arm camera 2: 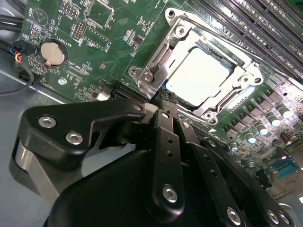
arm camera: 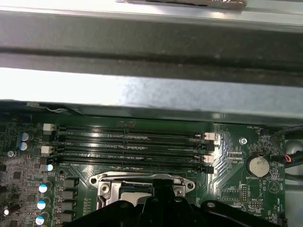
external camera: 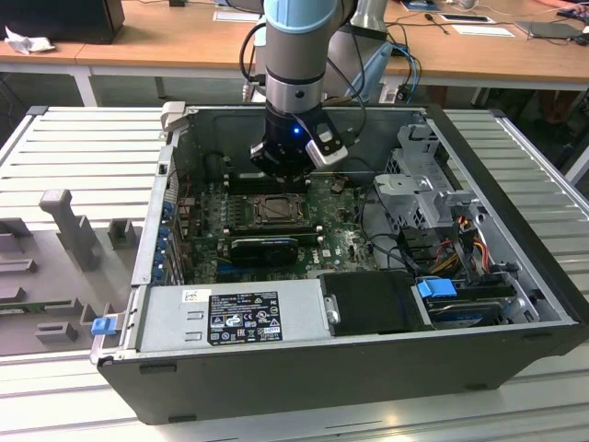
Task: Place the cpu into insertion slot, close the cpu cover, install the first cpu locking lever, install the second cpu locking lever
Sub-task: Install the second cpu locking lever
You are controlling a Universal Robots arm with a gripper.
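In the second wrist view the cpu (arm camera 2: 201,78) lies flat in the insertion slot (external camera: 274,210), its pale face showing through the window of the silvery cpu cover (arm camera 2: 158,59), which lies down around it. My gripper (arm camera 2: 163,98) is shut, and I see nothing held between its black fingers. The tips meet right at one edge of the socket frame. In the exterior view the gripper (external camera: 282,173) hangs low over the far edge of the slot. I cannot make out how the locking levers stand.
The green motherboard (arm camera 2: 118,28) sits deep inside an open computer case (external camera: 304,364). Long black memory slots (arm camera: 132,144) run just beyond the socket. A black ribbed card (external camera: 265,247), a power supply (external camera: 235,318), cables and a drive cage (external camera: 423,175) crowd the sides.
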